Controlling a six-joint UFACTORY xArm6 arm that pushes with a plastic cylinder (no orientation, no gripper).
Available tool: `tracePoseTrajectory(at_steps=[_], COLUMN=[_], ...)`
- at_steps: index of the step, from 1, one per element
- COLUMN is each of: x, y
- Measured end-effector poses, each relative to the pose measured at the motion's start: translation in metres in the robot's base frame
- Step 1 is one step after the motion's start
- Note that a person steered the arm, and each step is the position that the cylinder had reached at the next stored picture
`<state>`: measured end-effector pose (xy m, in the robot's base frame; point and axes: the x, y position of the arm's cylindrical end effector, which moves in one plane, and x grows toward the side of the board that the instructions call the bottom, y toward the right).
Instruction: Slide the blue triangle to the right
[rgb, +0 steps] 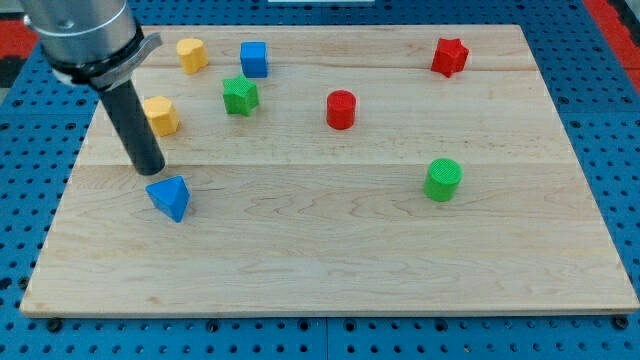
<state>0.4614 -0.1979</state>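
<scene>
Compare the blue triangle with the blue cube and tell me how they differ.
Shape: the blue triangle is a wedge with a pointed corner; the blue cube is square-faced.
Place: the blue triangle lies at the view's left, mid-board; the blue cube sits near the view's top edge.
Neighbours: my tip stands just above-left of the blue triangle, very close; the blue cube is well away from it, beside the green star.
Both are blue and rest on the wooden board.

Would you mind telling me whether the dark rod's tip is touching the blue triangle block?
Cannot tell. In the camera view, my tip ends right at the upper-left edge of the blue triangle block, with no clear gap or contact visible.
</scene>
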Motion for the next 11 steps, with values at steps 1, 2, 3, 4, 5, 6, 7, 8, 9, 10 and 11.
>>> tracePoseTrajectory(at_steps=[1,2,3,4,5,6,7,8,9,10,11], x=[0.016,0.034,0.04,0.04,0.04,0.04,0.04,0.039,0.038,0.037,0.036], y=[-0.003,-0.005,-0.007,-0.007,-0.001,0.01,0.023,0.034,0.048,0.062,0.074])
